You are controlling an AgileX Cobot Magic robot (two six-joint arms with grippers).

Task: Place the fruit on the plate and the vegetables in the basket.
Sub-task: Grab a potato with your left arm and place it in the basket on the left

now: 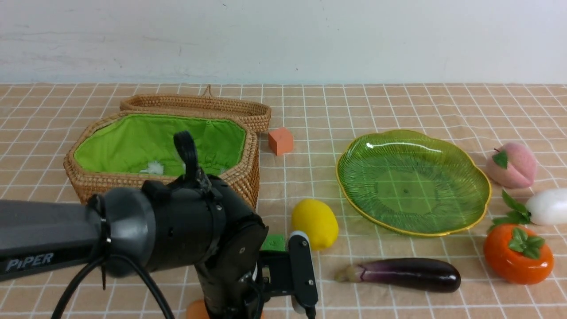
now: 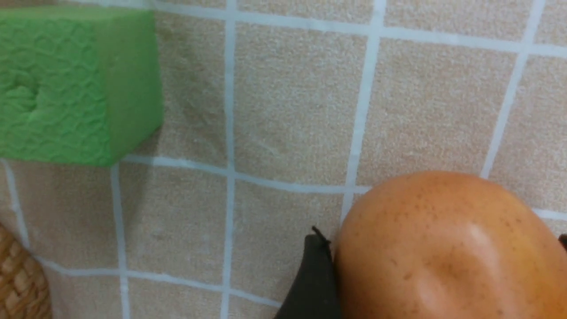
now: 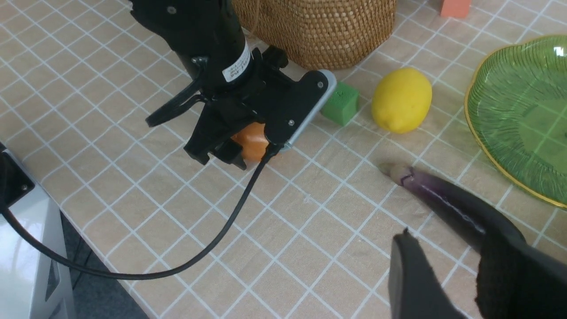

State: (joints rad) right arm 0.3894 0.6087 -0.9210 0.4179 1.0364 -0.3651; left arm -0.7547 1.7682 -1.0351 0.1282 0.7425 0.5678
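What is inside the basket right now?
The basket shows bright green cloth lining and a small white tuft I cannot identify. Its near wall and the left arm cover the floor, so anything lying there is hidden.

Basket woven rattan, cloth-lined; plate glossy glass; eggplant glossy.

Front view: the left arm covers most of the potato and the green cube; the radish is cut by the frame edge. Left wrist view: the left claw barely shows beside the potato, contact undeterminable. Right wrist view: the right claw hides part of the eggplant's thick end.
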